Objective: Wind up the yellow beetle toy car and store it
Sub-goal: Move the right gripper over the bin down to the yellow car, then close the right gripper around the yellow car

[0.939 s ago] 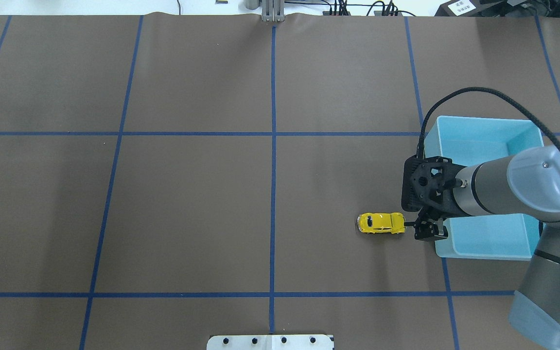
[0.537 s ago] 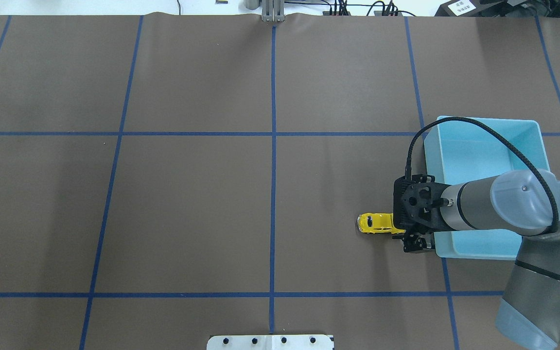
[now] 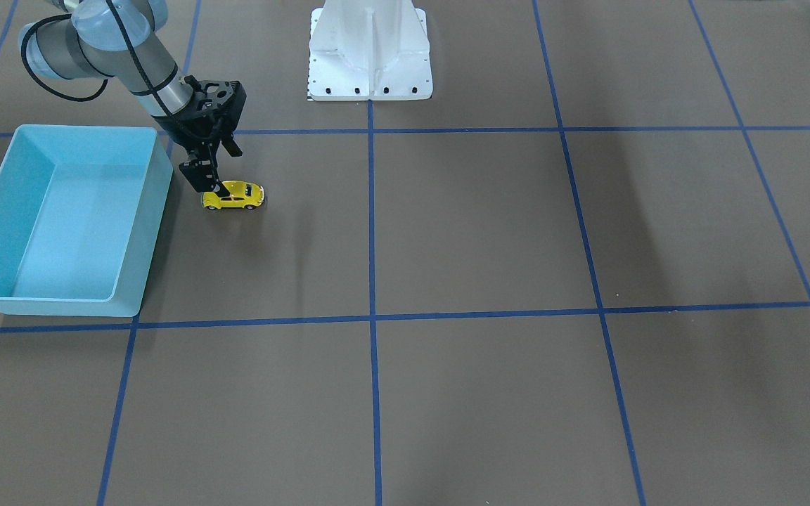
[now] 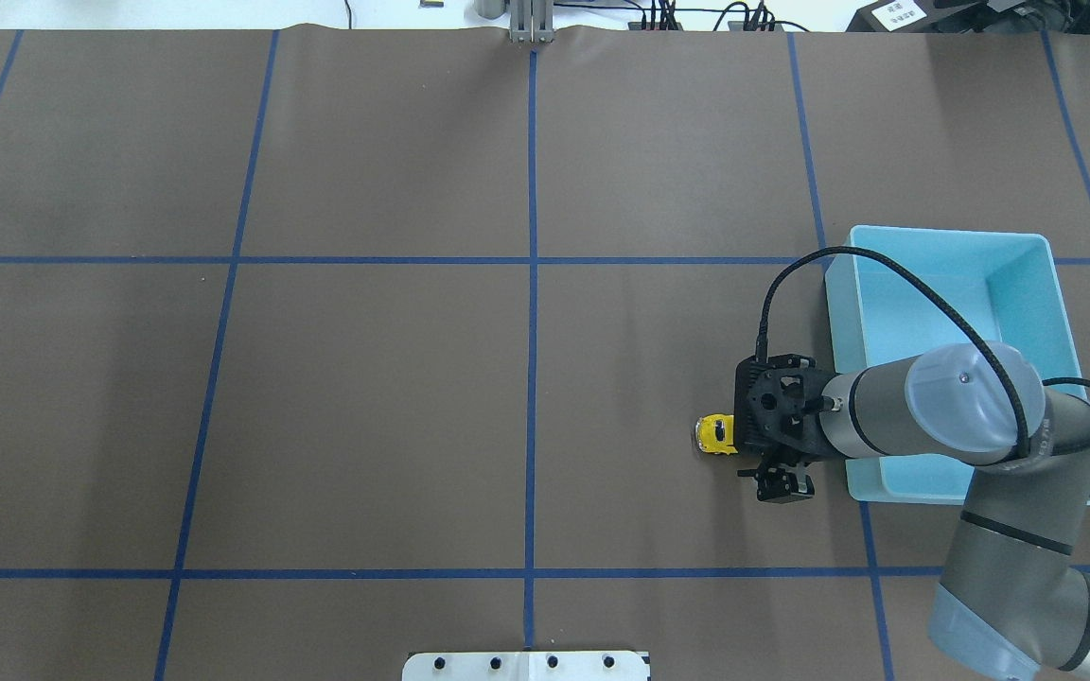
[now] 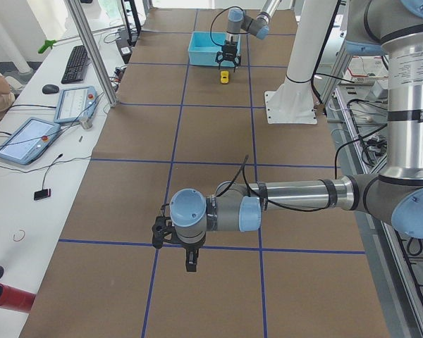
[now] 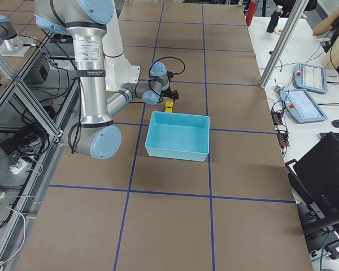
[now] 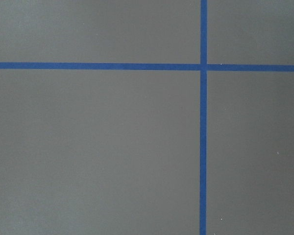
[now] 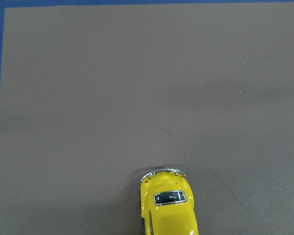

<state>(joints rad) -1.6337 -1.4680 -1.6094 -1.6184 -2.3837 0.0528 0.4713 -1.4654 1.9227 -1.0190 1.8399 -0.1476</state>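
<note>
Robotics lab, bench set-up. Evidence:

- The table under the right gripper (image 3: pixel 211 184) is covered in brown paper (image 4: pixel 365 397), ruled into large squares with blue tape (image 4: pixel 533 284).
- Both industrial arms rise from one white pedestal (image 5: pixel 290 105) bolted to the table, just behind the right gripper on the robot's side.
- Across the table from the left gripper (image 5: pixel 189 262) runs a white side bench (image 5: pixel 14 183). It carries two teach pendants (image 5: pixel 29 139), a keyboard (image 5: pixel 75 63) and a mouse (image 5: pixel 51 89).
- An aluminium frame post (image 5: pixel 92 53) stands at that bench's edge.
- Cables (image 6: pixel 22 141) lie loose on the floor behind the arms.
</note>
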